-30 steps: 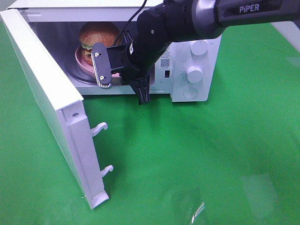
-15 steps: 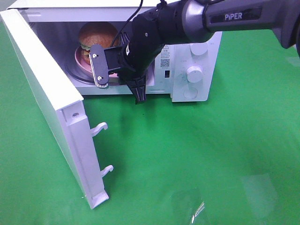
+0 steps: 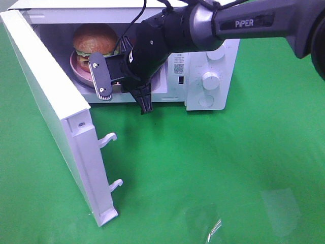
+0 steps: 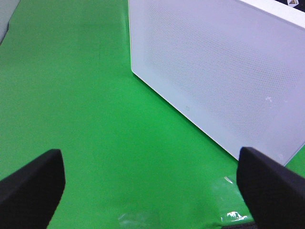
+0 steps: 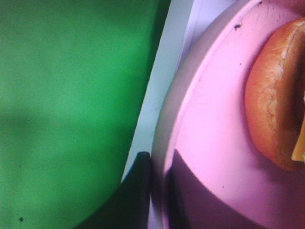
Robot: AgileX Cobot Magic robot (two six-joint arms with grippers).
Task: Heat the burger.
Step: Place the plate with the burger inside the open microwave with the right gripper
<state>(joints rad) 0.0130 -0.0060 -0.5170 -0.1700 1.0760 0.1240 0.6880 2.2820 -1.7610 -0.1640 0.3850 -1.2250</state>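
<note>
As the pressed-together right fingers (image 5: 133,205) are nudging the pink plate (image 3: 76,68) leftward, the burger (image 3: 95,39) is sitting deeper inside the microwave (image 3: 213,56), nearly ready for closing the door (image 3: 45,86); the left fingers (image 4: 28,186) are hanging spread.

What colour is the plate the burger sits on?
Pink; the plate shows best in the right wrist view.

The right arm (image 3: 167,35) apparently blocks the microwave (image 3: 218,96) mouth; the open door (image 3: 45,86) walls its left.
</note>
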